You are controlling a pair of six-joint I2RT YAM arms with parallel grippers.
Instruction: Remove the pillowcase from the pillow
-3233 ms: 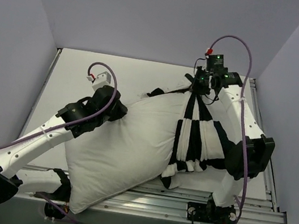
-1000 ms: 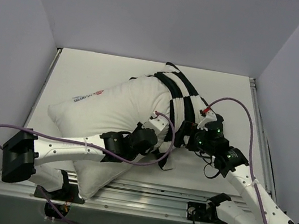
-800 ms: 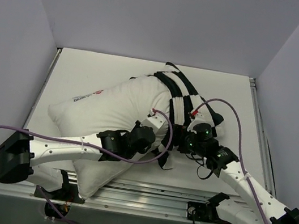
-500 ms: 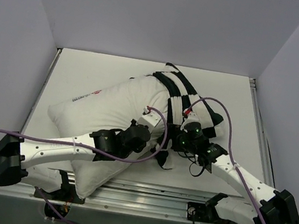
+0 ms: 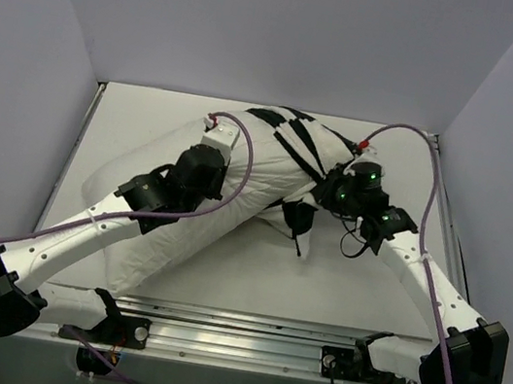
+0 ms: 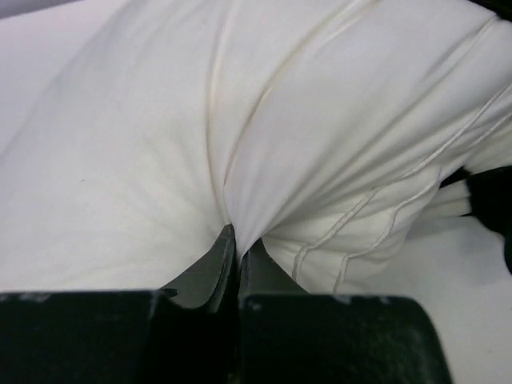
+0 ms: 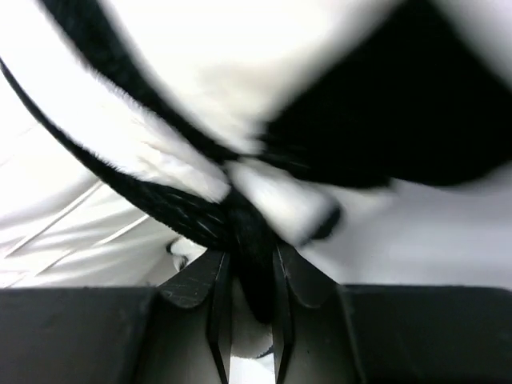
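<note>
You have the pillow (image 5: 260, 181) lying slantwise on the table (image 5: 368, 290), from near left to far middle, with the pillowcase (image 5: 295, 139) bunched around its far right end, your left gripper (image 6: 236, 240) on the pillow behind its middle, and your right gripper (image 7: 248, 264) touching the pillowcase's right side.

- Table (image 5: 368, 290): flat white top. Bare surface shows to the right of the pillow and beyond it.
- Pillow (image 5: 265, 169): plain white and plump, lying slantwise directly on the table.
- Pillowcase (image 5: 300, 140): black-and-white, bunched round the pillow's far right end. A dark tail hangs beside the pillow; contact with the table cannot be told.
- Metal rail (image 5: 243, 333): at the table edge, nearer than the pillow.
</note>
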